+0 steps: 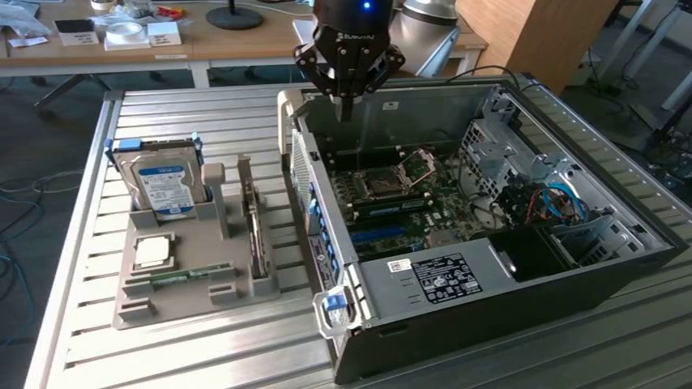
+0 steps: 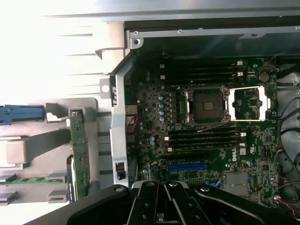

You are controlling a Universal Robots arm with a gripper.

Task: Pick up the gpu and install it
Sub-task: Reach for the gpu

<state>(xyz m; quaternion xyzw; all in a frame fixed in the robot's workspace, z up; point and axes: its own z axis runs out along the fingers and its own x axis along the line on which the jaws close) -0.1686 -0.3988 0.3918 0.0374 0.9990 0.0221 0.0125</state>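
The gpu (image 1: 252, 220) is a thin dark card standing on edge in a slot of the grey holder (image 1: 141, 312), at the exterior view's left of the open computer case (image 1: 476, 300). In the wrist view the gpu (image 2: 79, 157) shows as a narrow green-edged board beside the case wall. My gripper (image 1: 343, 112) hangs over the case's back corner, above the motherboard (image 1: 433, 203), shut with its fingers together and nothing between them. It is well apart from the card. The wrist view has my gripper (image 2: 164, 206) above a blue expansion slot (image 2: 187, 166) on the motherboard (image 2: 154, 101).
The holder also carries a silver hard drive (image 1: 164, 182), a processor chip (image 1: 154, 251) and a green memory stick (image 1: 190, 274). The processor socket (image 1: 381, 188) lies open. Cables and a drive cage (image 1: 540, 203) crowd the case's far side. A wooden desk (image 1: 216, 44) stands behind the slatted table (image 1: 194, 356).
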